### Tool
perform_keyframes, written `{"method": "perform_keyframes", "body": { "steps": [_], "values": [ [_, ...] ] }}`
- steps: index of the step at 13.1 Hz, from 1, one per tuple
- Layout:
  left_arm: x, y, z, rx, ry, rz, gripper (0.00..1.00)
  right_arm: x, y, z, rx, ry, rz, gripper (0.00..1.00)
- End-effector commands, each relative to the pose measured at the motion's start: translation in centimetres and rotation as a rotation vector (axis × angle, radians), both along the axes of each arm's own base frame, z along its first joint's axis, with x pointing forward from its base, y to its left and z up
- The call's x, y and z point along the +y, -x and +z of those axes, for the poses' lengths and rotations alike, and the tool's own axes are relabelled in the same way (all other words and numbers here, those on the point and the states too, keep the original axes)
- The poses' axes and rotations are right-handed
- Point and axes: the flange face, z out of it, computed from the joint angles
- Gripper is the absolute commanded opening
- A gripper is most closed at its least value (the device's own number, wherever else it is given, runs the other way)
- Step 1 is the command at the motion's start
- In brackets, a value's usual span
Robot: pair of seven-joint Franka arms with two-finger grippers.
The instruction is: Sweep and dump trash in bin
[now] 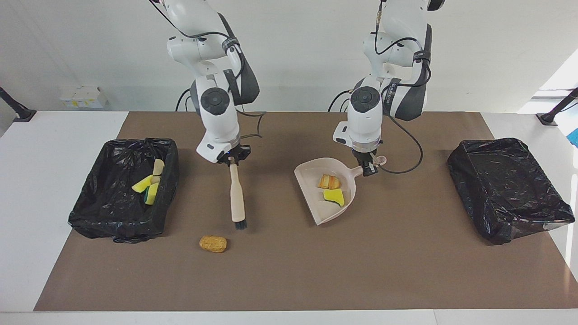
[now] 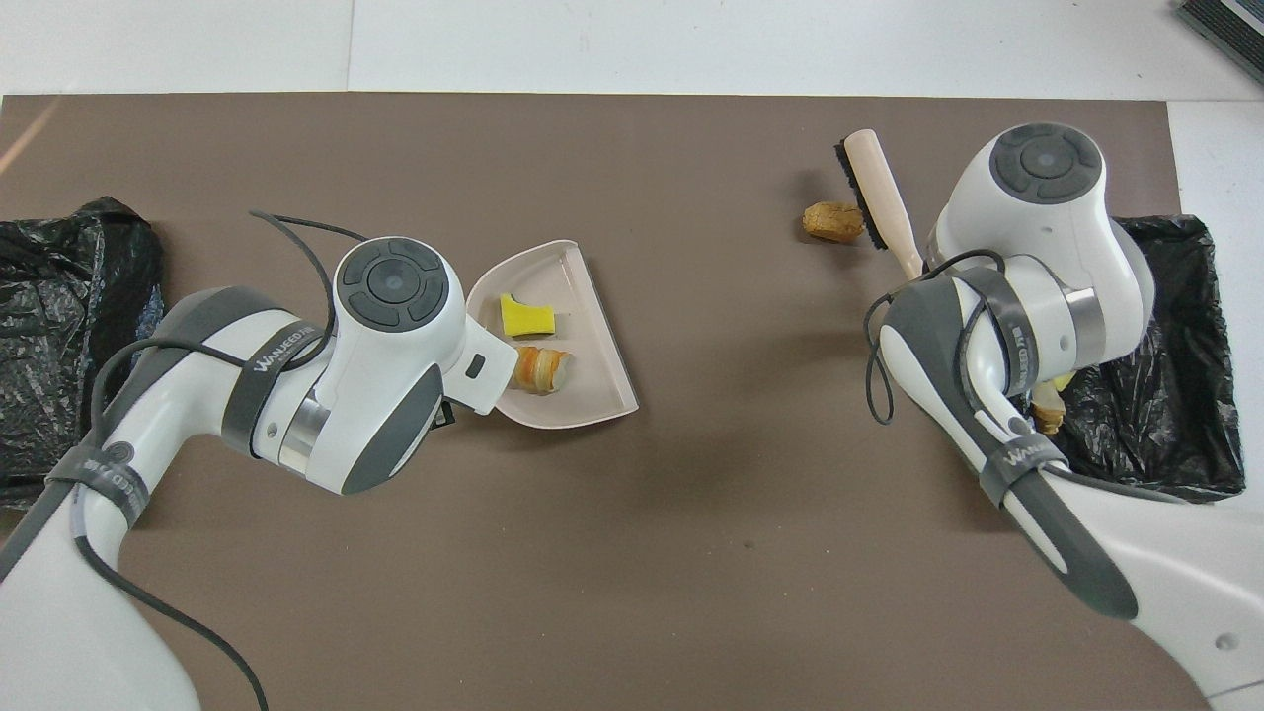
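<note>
The loose bread lump [image 1: 213, 243] lies lengthwise along the table. Two scraps [image 1: 333, 188] sit in the dustpan [image 1: 311, 171], gripped by the left gripper [image 1: 368, 166]; the right gripper [image 1: 232, 159] clenches the brush [image 1: 237, 198].

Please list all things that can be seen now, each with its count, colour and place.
dustpan: one, beige, mid-mat, held by its handle.
scraps in dustpan: two, yellow, golden-brown.
brush: one, beige, black bristles, hanging over the mat.
loose lump: one, golden-brown, on the mat, close to the bristles.
filled bin: one, black-lined, right arm's end, yellow and beige scraps inside.
second bin: one, black-lined, left arm's end.
left gripper: shut on dustpan.
right gripper: shut on brush.
</note>
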Motion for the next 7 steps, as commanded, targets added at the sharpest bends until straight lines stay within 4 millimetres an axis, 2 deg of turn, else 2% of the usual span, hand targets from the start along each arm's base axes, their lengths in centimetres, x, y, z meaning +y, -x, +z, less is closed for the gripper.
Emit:
{"method": "perform_keyframes", "body": {
  "steps": [1,2,3,6,7],
  "values": [
    [-0.1,-0.1,0.4,0.009,0.009,0.017,0.00,-1.5,-3.8,-2.3,0.038,0.086,0.148,0.00],
    [-0.1,0.0,0.3,0.012,0.007,0.021,0.00,-0.3,-3.5,-2.5,0.054,0.111,0.176,0.00],
    [-0.1,0.0,0.4,0.013,0.006,0.021,0.00,2.8,-3.0,-2.2,0.058,0.118,0.219,0.00],
    [0.4,0.7,-0.4,0.024,0.002,0.021,0.00,5.4,-0.1,-3.0,0.180,0.065,0.188,0.00],
    [0.5,0.9,-0.6,0.024,0.003,0.021,0.00,7.1,1.2,-3.0,0.225,0.063,0.175,0.00]
  ]
}}
